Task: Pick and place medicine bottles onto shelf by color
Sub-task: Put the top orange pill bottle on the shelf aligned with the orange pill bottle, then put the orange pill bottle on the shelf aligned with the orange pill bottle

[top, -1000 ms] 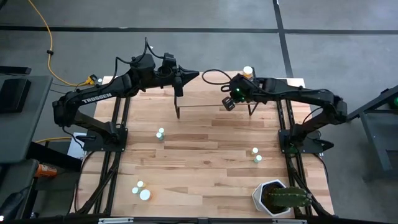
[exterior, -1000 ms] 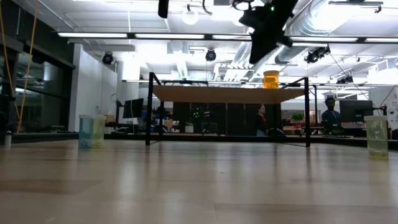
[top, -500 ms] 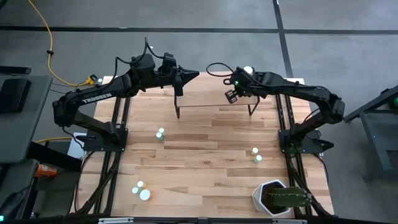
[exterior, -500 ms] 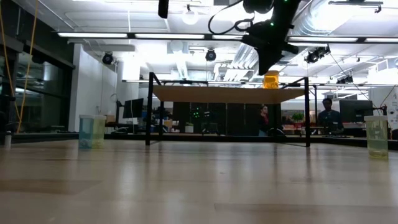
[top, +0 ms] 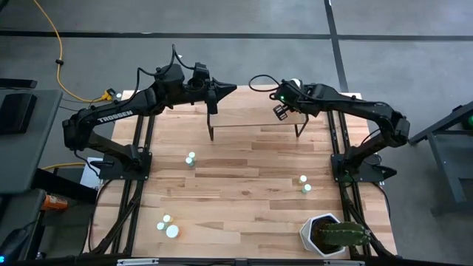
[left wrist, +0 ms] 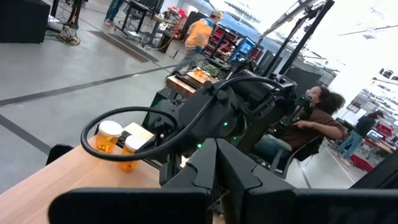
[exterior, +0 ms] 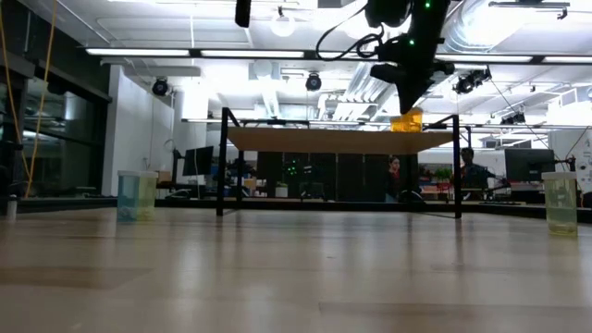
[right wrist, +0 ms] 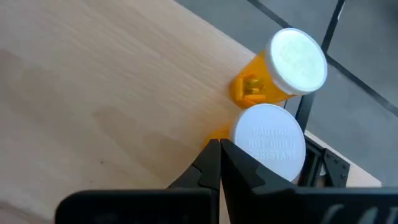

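Right claw: the right claw (top: 281,111) has travelled along the shelf toward its right end over the last second and has drawn its fingers fully together; it now hangs just above two orange bottles, holding nothing (the right wrist view shows the dark tips meeting at the edge of a white cap, not around it).
Orange bottles: the nearer orange bottle (right wrist: 268,143) and the farther orange bottle (right wrist: 292,65) stand upright on the shelf (right wrist: 112,93), just beside each other at its right end; from the low view only one orange body (exterior: 404,120) can be made out under the arm.
What it means: in my judgement the orange pair is already placed and grouped, and the shut, empty claw sits in a release-and-retreat or nudging posture; which of the two I cannot tell.
Left claw: the left claw (top: 213,97) waits shut over the shelf's left end, carrying nothing.
Left to do: two pale bottles (top: 191,159) stand on the counter (top: 244,177) left of centre, two more (top: 304,185) toward the right, and three (top: 168,226) near the front left corner (colours too faint from above to sort).
Low view colours: a pale blue bottle (exterior: 138,194) at left and a green one (exterior: 561,203) at right.
Progress: roughly a quarter sorted, I would say.
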Available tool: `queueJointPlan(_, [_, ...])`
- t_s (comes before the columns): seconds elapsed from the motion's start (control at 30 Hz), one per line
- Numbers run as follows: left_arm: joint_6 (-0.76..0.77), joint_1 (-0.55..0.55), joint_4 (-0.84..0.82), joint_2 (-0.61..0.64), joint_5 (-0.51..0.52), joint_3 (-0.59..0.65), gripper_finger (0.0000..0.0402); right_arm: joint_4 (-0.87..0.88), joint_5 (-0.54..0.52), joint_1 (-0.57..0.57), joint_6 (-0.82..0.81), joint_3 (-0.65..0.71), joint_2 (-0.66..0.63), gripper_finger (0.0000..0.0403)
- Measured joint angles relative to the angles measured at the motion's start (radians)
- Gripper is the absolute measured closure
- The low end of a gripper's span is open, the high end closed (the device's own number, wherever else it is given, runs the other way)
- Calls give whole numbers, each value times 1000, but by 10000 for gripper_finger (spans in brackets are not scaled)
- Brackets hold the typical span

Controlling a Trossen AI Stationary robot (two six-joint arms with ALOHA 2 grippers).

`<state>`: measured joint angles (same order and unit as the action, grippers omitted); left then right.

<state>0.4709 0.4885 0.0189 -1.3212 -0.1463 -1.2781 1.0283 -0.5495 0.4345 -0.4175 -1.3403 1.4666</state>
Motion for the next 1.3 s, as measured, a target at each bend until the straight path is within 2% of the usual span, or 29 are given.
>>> queueJointPlan(0.53, [-21,0,0,0,0,0,401,-120,6,34,18,0,-1,403])
queueJointPlan(0.63, [-102,20,-17,20,-22,1,401,-126,53,11,31,0,-22,403])
queueJointPlan(0.73, [-165,44,-56,85,-75,0,401,-145,128,-49,118,0,-68,403])
queueJointPlan(0.87, [-244,39,-213,193,-53,5,401,-229,231,-159,213,33,-151,403])
queueJointPlan(0.93, [-274,7,-242,260,-28,42,401,-341,314,-211,226,98,-206,403])
queueJointPlan(1.03, [-291,-64,-218,372,48,157,401,-610,403,-293,167,248,-293,403])
queueJointPlan(1.2, [-243,-215,0,571,138,414,401,-1097,407,-421,86,470,-366,403])
queueJointPlan(1.3, [-217,-305,106,665,172,550,401,-1279,402,-467,85,535,-365,403])
